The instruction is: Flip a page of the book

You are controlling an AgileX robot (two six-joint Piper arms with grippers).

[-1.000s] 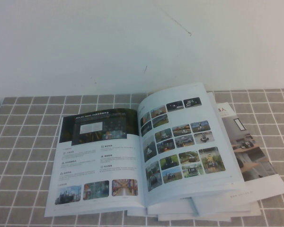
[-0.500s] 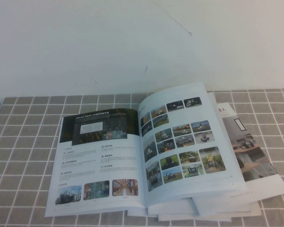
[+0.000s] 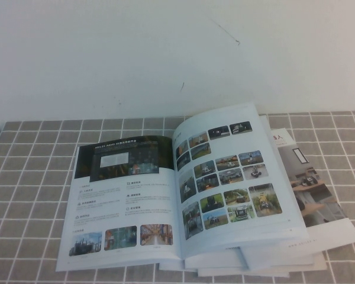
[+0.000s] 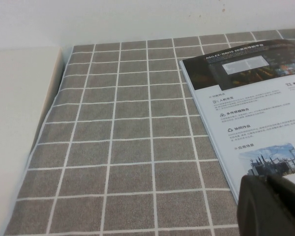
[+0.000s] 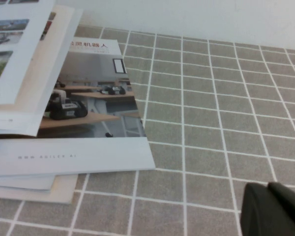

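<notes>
Left pincer (image 4: pixel 273 206) and right pincer (image 5: pixel 275 211) hover low.

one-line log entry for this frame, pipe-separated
task: turn page | large glossy soft-cover book: open flat on booklet stack | left gripper: beside book's left page, off it | right gripper: over checked cloth, clear of booklets

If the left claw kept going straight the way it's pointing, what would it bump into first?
Probably the near corner of the page with the dark banner, lying flat on the open book. The left claw is right beside it, though depth is unclear. The right claw points at checked cloth.
</notes>
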